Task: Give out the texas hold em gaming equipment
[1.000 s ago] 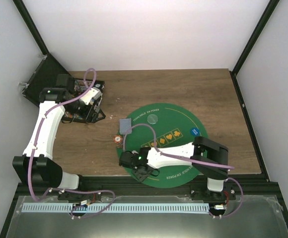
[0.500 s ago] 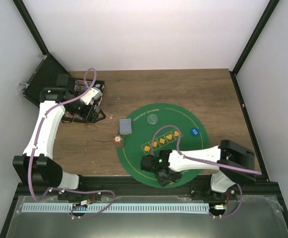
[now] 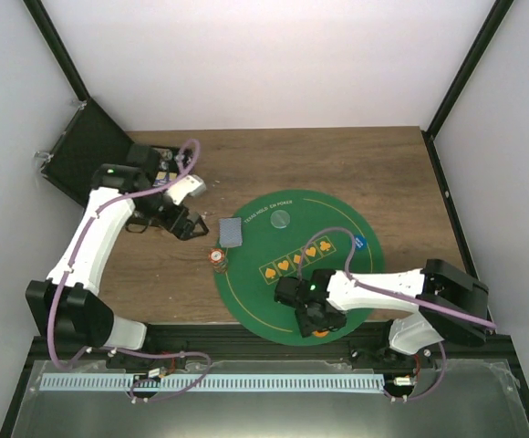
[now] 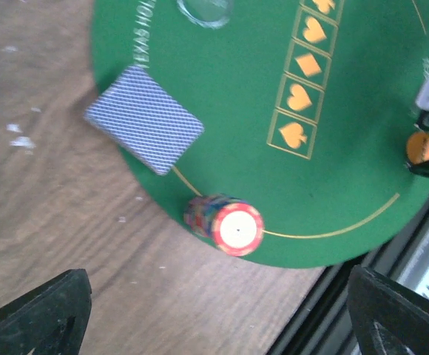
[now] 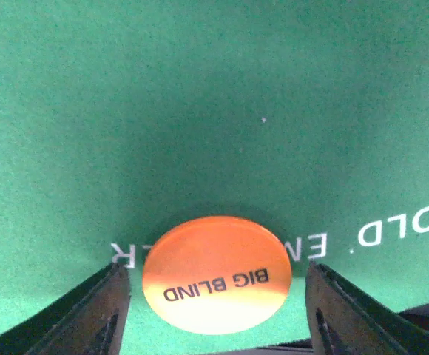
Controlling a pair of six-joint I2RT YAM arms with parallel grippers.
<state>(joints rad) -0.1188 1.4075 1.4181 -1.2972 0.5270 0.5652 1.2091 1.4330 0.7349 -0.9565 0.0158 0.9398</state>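
Near the tabletop's left edge, the left gripper (image 3: 181, 219) hangs with jaws spread wide, empty. Just right, a grey-blue-backed card deck (image 3: 232, 231) and a red-and-white-topped chip stack (image 3: 217, 257) sit at the left rim of the round green felt mat (image 3: 246, 285). By the near edge, the right gripper (image 3: 317, 321) has its jaws open either side of the flat orange "BIG BLIND" disc (image 5: 216, 285) — not gripping it.

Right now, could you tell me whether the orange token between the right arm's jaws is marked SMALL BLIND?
No, the orange token lying on the green mat reads BIG BLIND.
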